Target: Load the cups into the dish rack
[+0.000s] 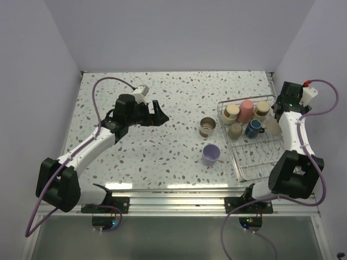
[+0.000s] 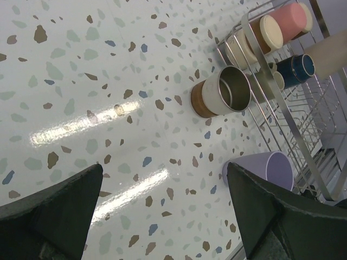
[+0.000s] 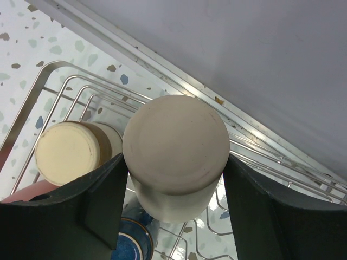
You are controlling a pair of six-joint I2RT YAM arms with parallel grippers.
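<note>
I am holding a beige cup (image 3: 173, 143) clamped in the right gripper (image 3: 176, 203), its base facing the wrist camera and its long axis running away from the wrist, mouth toward the rack (image 1: 259, 157) beneath. It is hanging over the rack's right side near the far corner, just beside the cream cup (image 3: 70, 154) and above the blue mug (image 3: 130, 246). I am judging the set-down as a move along that axis. The left gripper (image 2: 164, 176) is standing wide apart and empty, facing the steel cup (image 2: 222, 92) and lavender cup (image 2: 263, 170) on the table (image 2: 81, 81), just left of the rack.
</note>
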